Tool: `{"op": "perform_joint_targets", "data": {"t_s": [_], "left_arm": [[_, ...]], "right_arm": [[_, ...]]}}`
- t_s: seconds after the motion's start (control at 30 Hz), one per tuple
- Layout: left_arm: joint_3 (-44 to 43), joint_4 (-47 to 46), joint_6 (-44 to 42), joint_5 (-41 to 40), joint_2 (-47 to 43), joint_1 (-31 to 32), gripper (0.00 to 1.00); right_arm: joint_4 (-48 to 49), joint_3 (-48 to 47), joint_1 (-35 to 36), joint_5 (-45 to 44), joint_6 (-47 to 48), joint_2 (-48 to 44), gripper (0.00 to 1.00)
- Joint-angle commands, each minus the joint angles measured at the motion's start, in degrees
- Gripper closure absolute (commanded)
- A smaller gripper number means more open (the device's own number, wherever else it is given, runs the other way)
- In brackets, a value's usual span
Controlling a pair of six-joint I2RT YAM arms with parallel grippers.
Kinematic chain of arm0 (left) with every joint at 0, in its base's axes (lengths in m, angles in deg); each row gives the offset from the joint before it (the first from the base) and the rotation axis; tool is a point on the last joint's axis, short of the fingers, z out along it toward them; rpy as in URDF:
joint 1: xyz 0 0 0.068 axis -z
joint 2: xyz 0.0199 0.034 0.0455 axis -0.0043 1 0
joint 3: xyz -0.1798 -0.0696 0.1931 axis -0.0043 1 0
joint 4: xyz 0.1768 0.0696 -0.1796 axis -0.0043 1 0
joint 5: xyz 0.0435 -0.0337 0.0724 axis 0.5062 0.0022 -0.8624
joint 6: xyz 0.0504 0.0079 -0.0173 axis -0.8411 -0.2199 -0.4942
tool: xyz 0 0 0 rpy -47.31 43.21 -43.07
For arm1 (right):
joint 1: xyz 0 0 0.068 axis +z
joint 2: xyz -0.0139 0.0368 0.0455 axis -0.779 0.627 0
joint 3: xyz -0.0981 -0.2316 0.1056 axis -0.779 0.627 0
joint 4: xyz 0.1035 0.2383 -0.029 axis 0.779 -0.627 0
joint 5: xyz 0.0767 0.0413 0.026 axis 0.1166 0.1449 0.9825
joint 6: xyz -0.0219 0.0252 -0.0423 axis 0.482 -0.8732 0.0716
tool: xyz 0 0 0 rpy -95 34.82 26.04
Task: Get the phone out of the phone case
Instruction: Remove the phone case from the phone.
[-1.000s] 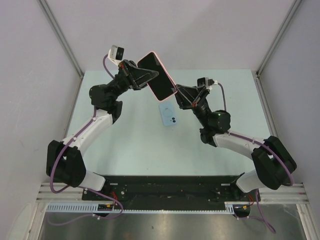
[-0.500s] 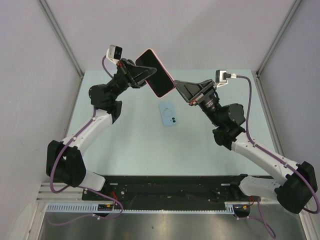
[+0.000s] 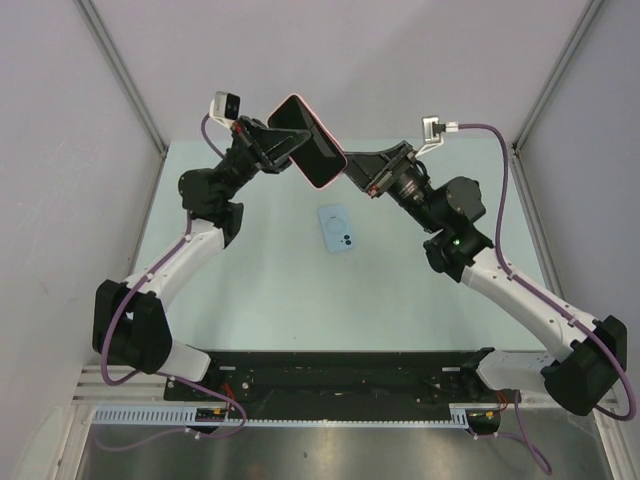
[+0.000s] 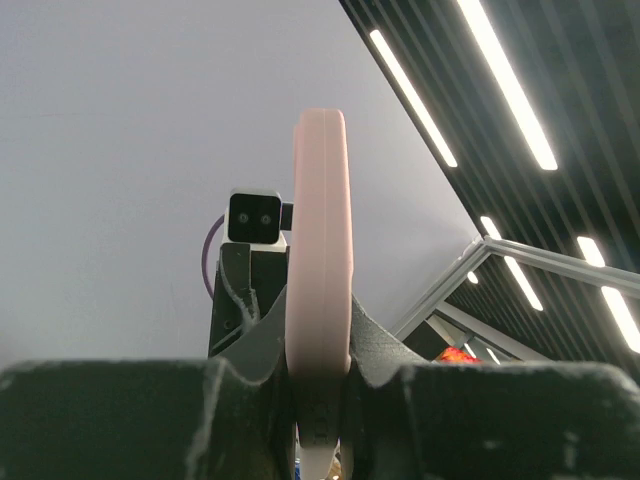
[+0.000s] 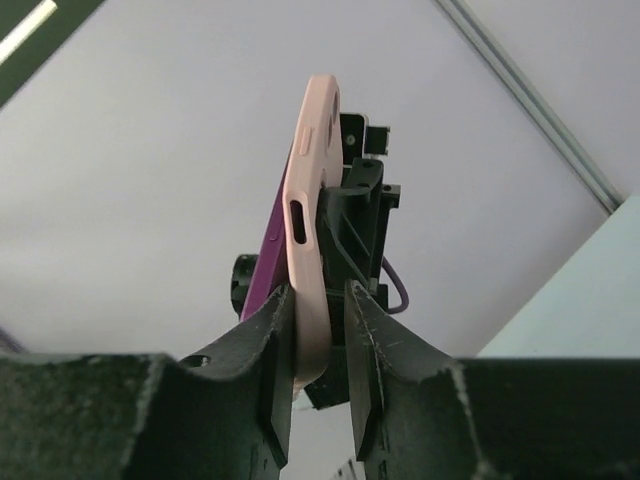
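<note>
top view: phone [image 3: 313,153] with a dark screen, seated in a pink case [image 3: 321,187], held in the air above the far half of the worktop [image 3: 250,290]. tilted, upper end toward the left arm, lower end toward the right arm. screen faces the overhead camera. phone and case not separated.

left end effector [image 3: 288,150]: comes in from the left, pressed together on the case's upper end. left wrist view confirms it: the pink case [image 4: 320,250] stands edge-on, rising straight up between the two fingers [image 4: 255,350], both snug against its sides. the right arm's wrist camera [image 4: 253,215] shows just behind the case.

right end effector [image 3: 352,163]: at the lower end of the case, reaching in from the right. right wrist view: the case [image 5: 312,220] runs up between the fingers [image 5: 278,340], edge-on and leaning left, with an oval cutout in its side. left-hand finger touches the pink edge; a thin dark gap seems to sit between the case and the other finger. cannot tell whether it is pinching or only straddling. a purple face shows along the case's left side. the left arm's black end effector sits behind the case.

on the worktop, below the held phone and well apart from it: a light blue phone-shaped item [image 3: 337,229], flat, a round mark and small lenses on its upper face.
</note>
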Motion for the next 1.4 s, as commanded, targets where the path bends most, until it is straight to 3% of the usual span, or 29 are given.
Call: {"op": "perform_joint_targets", "data": {"t_s": [0.0, 0.27, 0.37, 0.4, 0.57, 0.67, 0.7, 0.8, 0.83, 0.97, 1.03, 1.37], "left_arm": [[-1.52, -9.94, 2.95, 5.88, -3.66, 4.78, 1.0], [-1.6, -6.08, 0.67, 8.25, -2.61, 5.04, 1.0], [-1.08, -5.81, 0.23, 8.69, -2.0, 5.22, 1.0], [-0.73, -5.9, 0.23, 8.78, -1.73, 5.22, 1.0], [1.12, -4.85, -1.44, 9.66, -0.94, 5.22, 0.97], [3.22, -3.35, -3.11, 10.09, -0.41, 5.22, 0.83], [4.36, -3.09, -3.46, 10.18, 0.02, 5.22, 0.72], [6.73, -3.52, -4.08, 10.1, 0.82, 5.22, 0.52], [7.27, -3.79, -3.99, 10.18, 1.43, 5.22, 0.4], [8.94, -5.81, -2.94, 9.83, 3.19, 5.22, 0.18], [9.47, -5.82, -3.11, 10.09, 3.54, 5.22, 0.03], [11.58, 10.59, -14.18, 11.41, 3.46, 5.13, 0.0]], "right_arm": [[-19.96, -0.43, 1.27, 11.18, 7.3, 9.5, 0.67], [-16.62, -1.22, 1.98, 17.25, 5.99, 10.82, 0.64], [-16.09, -1.22, 1.98, 17.08, 5.46, 10.39, 0.86], [-17.05, -1.13, 2.06, 15.77, 5.46, 10.03, 1.0], [-23.38, -0.96, 1.89, 8.04, 7.83, 5.64, 1.0], [-26.02, 0.44, 1.36, 3.9, 8.1, 3.27, 1.0], [-25.94, 1.23, 1.1, 2.85, 7.75, 2.57, 1.0], [-24.02, 5.18, -0.21, 1.96, 5.39, 0.28, 1.0], [-23.13, 6.5, -0.66, 2.22, 4.5, -0.07, 1.0], [-18.38, 11.87, -3.55, 3.54, 0.28, -2.62, 1.0], [-18.11, 13.98, -5.31, 2.93, -0.51, -4.55, 1.0], [-28.82, 18.55, -16.55, -2.87, 2.03, -17.3, 1.0]]}}
